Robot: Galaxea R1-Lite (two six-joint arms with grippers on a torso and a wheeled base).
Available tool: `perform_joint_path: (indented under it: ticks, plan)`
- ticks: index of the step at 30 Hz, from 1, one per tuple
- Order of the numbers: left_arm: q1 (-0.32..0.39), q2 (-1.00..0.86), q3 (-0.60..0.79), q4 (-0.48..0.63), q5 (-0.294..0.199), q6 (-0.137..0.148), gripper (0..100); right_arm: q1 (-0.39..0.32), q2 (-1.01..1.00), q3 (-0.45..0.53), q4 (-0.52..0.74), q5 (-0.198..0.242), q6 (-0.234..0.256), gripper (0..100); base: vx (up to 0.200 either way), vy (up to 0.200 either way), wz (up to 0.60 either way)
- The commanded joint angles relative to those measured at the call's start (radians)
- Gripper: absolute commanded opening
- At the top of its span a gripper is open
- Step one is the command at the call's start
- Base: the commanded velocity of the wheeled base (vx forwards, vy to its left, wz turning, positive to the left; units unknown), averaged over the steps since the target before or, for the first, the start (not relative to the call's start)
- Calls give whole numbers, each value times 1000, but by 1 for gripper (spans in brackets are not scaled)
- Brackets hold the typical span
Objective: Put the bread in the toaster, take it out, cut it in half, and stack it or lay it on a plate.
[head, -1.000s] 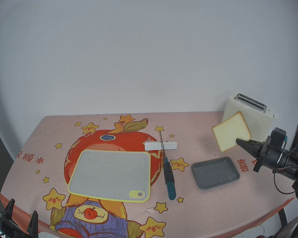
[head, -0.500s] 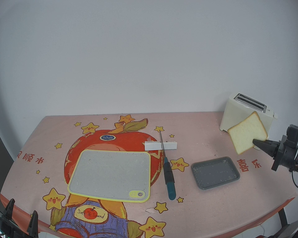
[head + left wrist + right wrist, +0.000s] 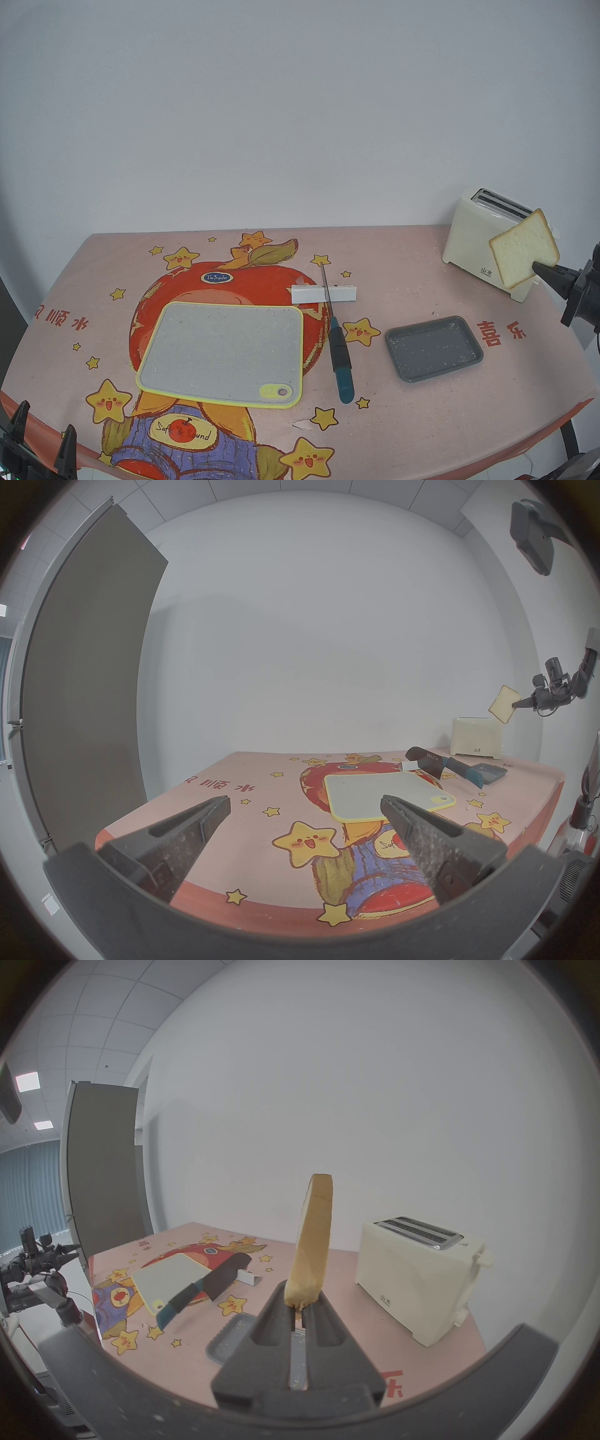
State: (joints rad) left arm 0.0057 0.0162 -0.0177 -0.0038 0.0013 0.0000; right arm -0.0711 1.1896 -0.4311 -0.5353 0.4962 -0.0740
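A slice of white bread [image 3: 524, 247] hangs in the air in front of the cream toaster [image 3: 476, 240] at the table's far right, held by one corner. My right gripper [image 3: 541, 269] is shut on that corner; its wrist view has the bread [image 3: 311, 1240] edge-on above the gripper [image 3: 299, 1305], with the toaster [image 3: 420, 1283] and its two top slots beside it. The grey tray-like plate [image 3: 434, 347] lies on the table nearer the middle. My left gripper [image 3: 305, 817] hangs open off the table's near left corner, holding nothing.
A grey cutting board [image 3: 224, 353] with a yellow rim lies centre-left. A knife [image 3: 337, 347] with a dark and teal handle lies between board and plate, its blade across a small white rest [image 3: 323, 294]. The pink patterned tablecloth [image 3: 400, 262] covers the table.
My right gripper has carried the bread to the right and upward, from above the plate's far side to in front of the toaster. The left arm has not moved.
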Motion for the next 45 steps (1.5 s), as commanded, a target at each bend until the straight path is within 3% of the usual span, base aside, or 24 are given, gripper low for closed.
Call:
perform_joint_path:
  ticks: [1, 9, 17, 24, 28, 31, 34, 37, 39, 45]
  plan:
    - [0, -13, 18, -1, 0, 0, 100, -24, 10, 3, -2, 1, -4, 0, 0, 0, 0]
    - [0, -13, 18, -1, 0, 0, 100, -26, -15, -2, -3, 4, 3, 0, 0, 0, 0]
    - [0, -13, 18, -1, 0, 0, 100, -29, -13, -60, 14, -4, -69, 0, 0, 0, 0]
    - [0, -13, 18, -1, 0, 0, 100, -55, 41, -129, 14, -65, -76, 0, 0, 0, 0]
    - [0, -13, 18, -1, 0, 0, 100, -102, 94, -167, 12, -65, -78, 0, 0, 0, 0]
    - [0, -13, 18, -1, 0, 0, 100, -110, 125, -187, 11, -53, -93, 0, 0, 0, 0]
    - [0, -13, 18, -1, 0, 0, 100, -107, 127, -183, 14, 25, -128, 0, 0, 0, 0]
    - [0, -13, 18, -1, 0, 0, 100, -84, 125, -178, 15, 58, -151, 0, 0, 0, 0]
    - [0, -13, 18, -1, 0, 0, 100, -38, 124, -169, 17, 59, -162, 0, 0, 0, 0]
    - [0, -13, 18, -1, 2, -6, 100, -18, 122, -172, 74, 56, -181, 0, 0, 0, 0]
